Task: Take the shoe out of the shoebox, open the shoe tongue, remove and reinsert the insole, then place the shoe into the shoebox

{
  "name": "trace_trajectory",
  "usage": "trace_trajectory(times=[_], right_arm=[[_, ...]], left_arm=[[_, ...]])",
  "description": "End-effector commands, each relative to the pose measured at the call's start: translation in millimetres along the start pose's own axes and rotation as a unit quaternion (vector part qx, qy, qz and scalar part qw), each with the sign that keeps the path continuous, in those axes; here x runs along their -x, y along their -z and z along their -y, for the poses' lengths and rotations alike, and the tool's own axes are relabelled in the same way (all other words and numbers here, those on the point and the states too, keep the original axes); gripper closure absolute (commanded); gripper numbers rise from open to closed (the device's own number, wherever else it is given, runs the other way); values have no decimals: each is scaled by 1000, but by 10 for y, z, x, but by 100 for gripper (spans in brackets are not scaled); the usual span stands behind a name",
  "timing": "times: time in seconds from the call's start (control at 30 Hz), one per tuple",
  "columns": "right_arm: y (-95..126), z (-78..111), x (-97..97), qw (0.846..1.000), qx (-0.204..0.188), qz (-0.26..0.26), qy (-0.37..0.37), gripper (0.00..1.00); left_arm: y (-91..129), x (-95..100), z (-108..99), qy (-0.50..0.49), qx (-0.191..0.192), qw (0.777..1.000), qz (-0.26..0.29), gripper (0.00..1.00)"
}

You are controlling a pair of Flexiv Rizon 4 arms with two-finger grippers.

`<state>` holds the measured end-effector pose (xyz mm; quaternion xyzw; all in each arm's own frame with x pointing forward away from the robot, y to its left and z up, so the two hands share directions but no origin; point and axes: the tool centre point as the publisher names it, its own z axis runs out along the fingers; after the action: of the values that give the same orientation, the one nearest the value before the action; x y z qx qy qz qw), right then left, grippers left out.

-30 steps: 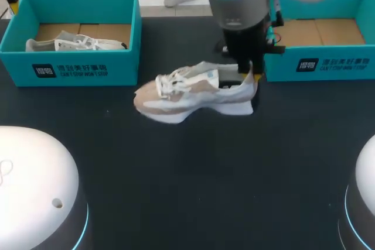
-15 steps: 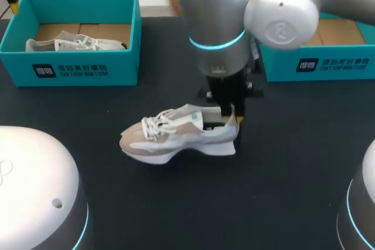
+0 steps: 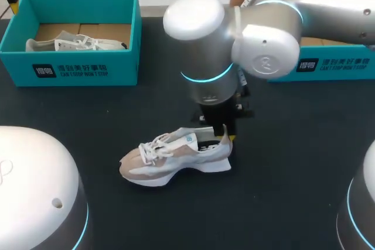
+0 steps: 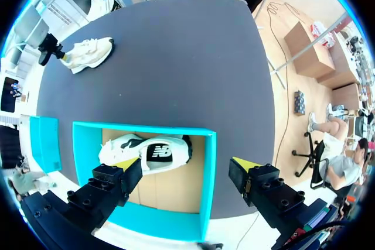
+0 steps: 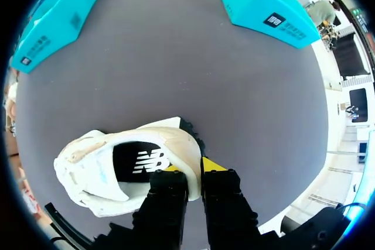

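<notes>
delta: shoe [image 3: 170, 159] was higher up over mid-table a second ago; it has come down with the right arm [image 3: 263, 33], nearer the robot, toe swung a little further left.
left shoebox [image 3: 82, 71]: far left of the table, open top, second shoe [image 3: 76, 43] lying inside.
left gripper [image 4: 183, 168]: above that box, fingers spread wide, nothing between them.
shoe look: white and tan trainer, white laces, thick white sole, dark insole showing through the collar. Upright, toe left, heel right. Sole touching the table or just off it: cannot tell.
right gripper [image 5: 192, 171]: clamped on the heel collar, one finger inside, one outside.
right shoebox: far right, partly hidden by the arm.
</notes>
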<state>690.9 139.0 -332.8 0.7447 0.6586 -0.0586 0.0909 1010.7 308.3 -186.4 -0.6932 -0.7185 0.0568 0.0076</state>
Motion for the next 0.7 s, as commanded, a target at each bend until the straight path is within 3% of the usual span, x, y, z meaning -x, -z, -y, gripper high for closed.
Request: trace_trajectory(times=[0.03, 0.43, 0.47, 0.5, 0.7], right_arm=[[-79, 24, -119, 962, 1, -12, -274, 100], [-214, -59, -146, 953, 4, 1, -304, 100], [-223, -59, -146, 952, -1, 10, -306, 58], [-224, -56, -135, 951, 0, 17, -308, 0], [106, -38, -61, 954, 18, 13, -299, 0]], left_arm=[[1, -2, 6, 0, 0, 1000, -1, 0], [1, -2, 6, 0, 0, 1000, -1, 0], [1, -2, 6, 0, 0, 1000, -1, 0], [1, -2, 6, 0, 0, 1000, -1, 0], [1, -2, 6, 0, 0, 1000, -1, 0]])
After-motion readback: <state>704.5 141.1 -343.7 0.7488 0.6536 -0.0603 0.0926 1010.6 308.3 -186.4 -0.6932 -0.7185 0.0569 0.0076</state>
